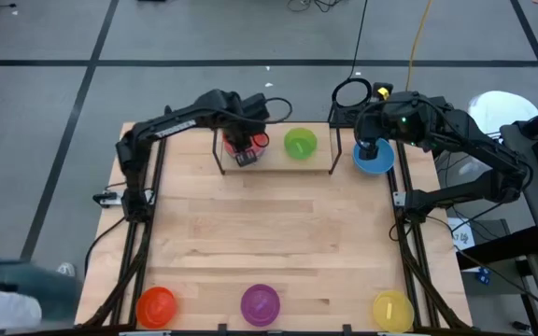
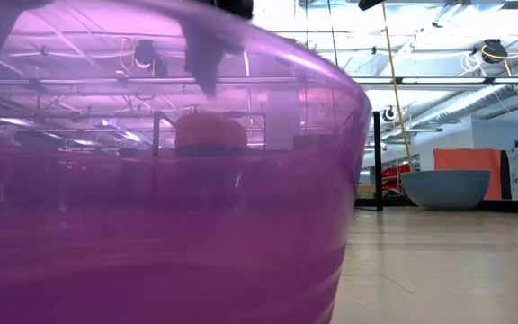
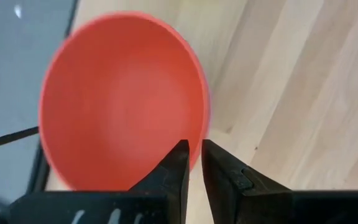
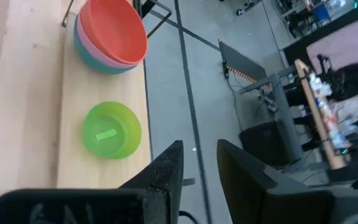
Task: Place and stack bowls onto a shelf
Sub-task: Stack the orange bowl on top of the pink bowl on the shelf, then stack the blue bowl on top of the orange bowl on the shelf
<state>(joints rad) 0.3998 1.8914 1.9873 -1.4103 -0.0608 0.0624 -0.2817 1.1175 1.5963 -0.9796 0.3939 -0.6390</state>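
Judging by their thin walls, you can expect these plastic bowls to be light, stiff and slick, so pinch one wall at the rim, one finger inside and one outside.

Your left gripper [image 1: 246, 154] sits over the left end of the shelf [image 1: 318, 164], its fingers almost closed with the rim of the red bowl [image 3: 123, 99] in the narrow gap; whether they grip it firmly you cannot tell. That red bowl tops a stack on a pink bowl [image 4: 91, 48] and a teal bowl [image 4: 86, 59].

A green bowl [image 1: 300, 143] stands upright at mid-shelf.

Your right gripper [image 1: 372, 149] hangs just off the shelf's right end over a blue bowl [image 1: 374, 161], fingers a little apart and, from its wrist view, empty.

Count eight bowls, one of each colour: red, pink, teal, green, blue, and along the near table edge an orange bowl [image 1: 156, 305], a purple bowl [image 1: 260, 303] and a yellow bowl [image 1: 392, 309], well apart.
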